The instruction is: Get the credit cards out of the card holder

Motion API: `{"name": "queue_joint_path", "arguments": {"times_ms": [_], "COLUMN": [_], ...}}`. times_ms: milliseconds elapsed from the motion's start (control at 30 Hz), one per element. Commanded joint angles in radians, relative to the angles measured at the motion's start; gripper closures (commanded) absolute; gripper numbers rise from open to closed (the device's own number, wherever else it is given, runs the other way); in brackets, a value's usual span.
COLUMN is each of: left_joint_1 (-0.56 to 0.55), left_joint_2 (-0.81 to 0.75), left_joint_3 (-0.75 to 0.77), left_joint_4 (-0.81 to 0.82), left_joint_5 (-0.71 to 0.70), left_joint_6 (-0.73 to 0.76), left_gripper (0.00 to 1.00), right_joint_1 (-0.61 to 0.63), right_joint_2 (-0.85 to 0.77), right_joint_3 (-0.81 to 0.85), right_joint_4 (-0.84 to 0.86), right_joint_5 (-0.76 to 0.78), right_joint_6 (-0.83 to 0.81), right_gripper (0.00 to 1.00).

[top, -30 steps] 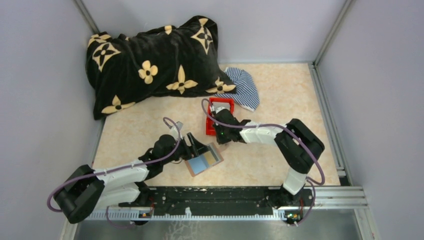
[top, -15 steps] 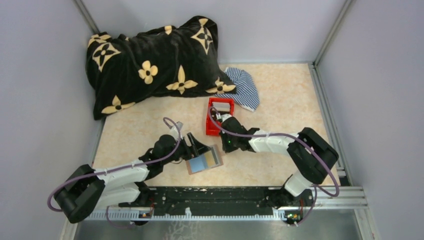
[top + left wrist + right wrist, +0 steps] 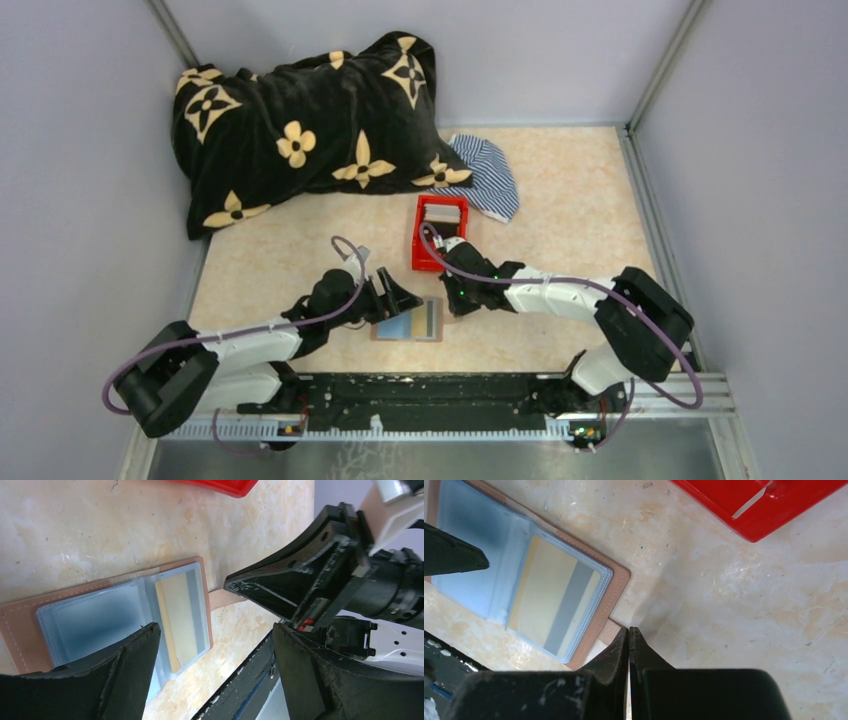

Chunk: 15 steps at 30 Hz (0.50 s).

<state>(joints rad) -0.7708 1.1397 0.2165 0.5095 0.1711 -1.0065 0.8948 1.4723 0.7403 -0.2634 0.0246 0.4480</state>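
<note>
The brown card holder [image 3: 618, 585] lies open and flat near the red box [image 3: 416, 240], with a light blue card [image 3: 469, 545] and a grey-striped yellow card [image 3: 551, 602] tucked inside.

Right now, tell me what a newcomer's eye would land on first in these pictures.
The big black plush cushion with cream flowers fills the table's far left corner. Mid-table sits a red plastic open-top box, and nearer the front a reddish-brown leather card holder lies open, cards in its clear sleeves, between the left gripper, jaws wide, and the right gripper, jaws shut.
</note>
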Motion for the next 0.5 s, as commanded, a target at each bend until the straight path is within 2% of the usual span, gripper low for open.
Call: {"name": "queue_joint_path", "arguments": {"times_ms": [0, 467], "left_joint_1": [-0.007, -0.007], "left_joint_2": [0.035, 0.142], "left_joint_3": [0.023, 0.035], "left_joint_4": [0.02, 0.045], "left_joint_5": [0.044, 0.083], "left_joint_6": [-0.03, -0.026], "left_gripper": [0.1, 0.11], "right_joint_1": [0.006, 0.046], "right_joint_2": [-0.063, -0.009], "right_joint_3": [0.07, 0.082], "right_joint_4": [-0.013, 0.035], "right_joint_5": [0.014, -0.031], "right_joint_6": [-0.001, 0.028], "right_gripper": [1.0, 1.0]}}
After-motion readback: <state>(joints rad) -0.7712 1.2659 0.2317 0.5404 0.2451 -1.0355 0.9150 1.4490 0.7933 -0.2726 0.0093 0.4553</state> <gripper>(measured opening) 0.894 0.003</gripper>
